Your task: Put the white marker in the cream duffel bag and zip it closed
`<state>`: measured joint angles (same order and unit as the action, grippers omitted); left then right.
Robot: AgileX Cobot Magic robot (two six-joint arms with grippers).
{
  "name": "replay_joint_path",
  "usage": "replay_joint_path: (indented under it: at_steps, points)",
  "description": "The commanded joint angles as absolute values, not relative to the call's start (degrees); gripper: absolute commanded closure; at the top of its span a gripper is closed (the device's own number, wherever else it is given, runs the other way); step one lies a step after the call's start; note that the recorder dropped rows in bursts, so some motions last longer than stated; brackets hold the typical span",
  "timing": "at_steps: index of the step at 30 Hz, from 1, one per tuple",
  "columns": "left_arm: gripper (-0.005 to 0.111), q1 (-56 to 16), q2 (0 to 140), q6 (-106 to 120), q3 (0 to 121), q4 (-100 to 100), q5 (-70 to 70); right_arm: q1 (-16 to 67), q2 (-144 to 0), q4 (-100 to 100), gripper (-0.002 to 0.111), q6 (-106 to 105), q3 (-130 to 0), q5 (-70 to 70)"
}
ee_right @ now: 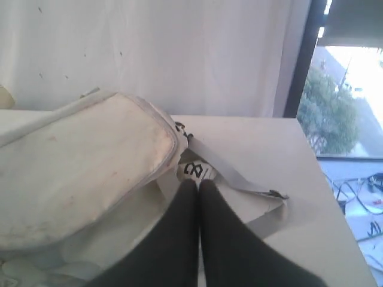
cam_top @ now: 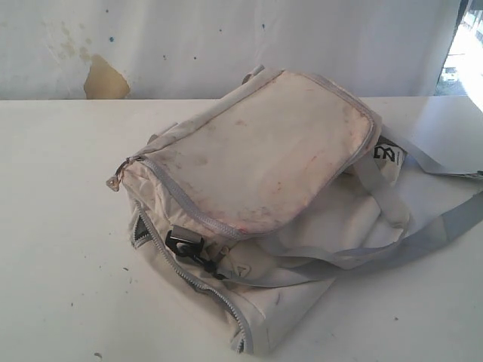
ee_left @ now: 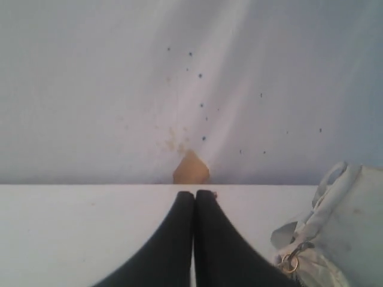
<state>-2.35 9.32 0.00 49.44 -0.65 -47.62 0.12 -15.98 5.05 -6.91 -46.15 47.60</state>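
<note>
The cream duffel bag point(cam_top: 264, 173) lies across the middle of the white table, its stained top flap lying flat and its grey zipper trim running along the flap's edge. A black buckle point(cam_top: 183, 243) sits at its front and a black logo point(cam_top: 386, 154) at its right end. The white marker is not in view. Neither arm shows in the exterior view. My left gripper point(ee_left: 195, 194) is shut and empty, held high above the table and well back from the bag. My right gripper point(ee_right: 199, 182) is shut and empty, held high above the table and well back from the logo tag point(ee_right: 194, 170).
Grey straps point(cam_top: 445, 226) trail from the bag toward the table's right edge. A white backdrop with a tan patch point(cam_top: 104, 79) stands behind the table. The table's right edge point(ee_right: 323, 173) drops off toward a window.
</note>
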Motion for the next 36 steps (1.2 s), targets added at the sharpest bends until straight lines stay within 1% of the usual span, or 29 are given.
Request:
replay_joint_path:
  at_steps: [1, 6, 10, 17, 24, 30, 36]
  points:
    - [0.107, -2.5, 1.6, 0.5, 49.1, -0.8, -49.4, 0.0, -7.9, 4.7, 0.108, -7.5, -44.2, 46.1]
    - [0.107, -2.5, 0.0, 0.7, 49.7, -1.0, -51.0, 0.0, -0.3, 4.3, 0.108, -7.5, -42.0, 43.2]
    - [0.107, -2.5, 0.0, 1.1, 47.9, -0.4, -47.7, 0.0, 0.0, 3.8, 0.108, -7.7, -40.4, 42.0]
    - [0.107, -2.5, 0.0, 1.2, 44.8, 0.0, -48.1, 0.0, 0.0, 4.1, 0.108, -7.8, -37.6, 39.3]
    - [0.107, -2.5, 0.0, 1.5, 44.6, 0.0, -47.0, 0.0, 0.0, 4.1, 0.108, -7.8, -34.9, 36.5]
    - [0.107, -2.5, 0.0, 1.5, 38.0, 0.0, -34.7, 0.0, 0.0, 4.1, 0.108, -7.7, -31.2, 27.1]
    - [0.107, -2.5, 0.0, 1.3, 26.4, 0.0, -21.5, 0.0, 0.0, 4.1, 0.108, -7.6, -23.0, 20.7]
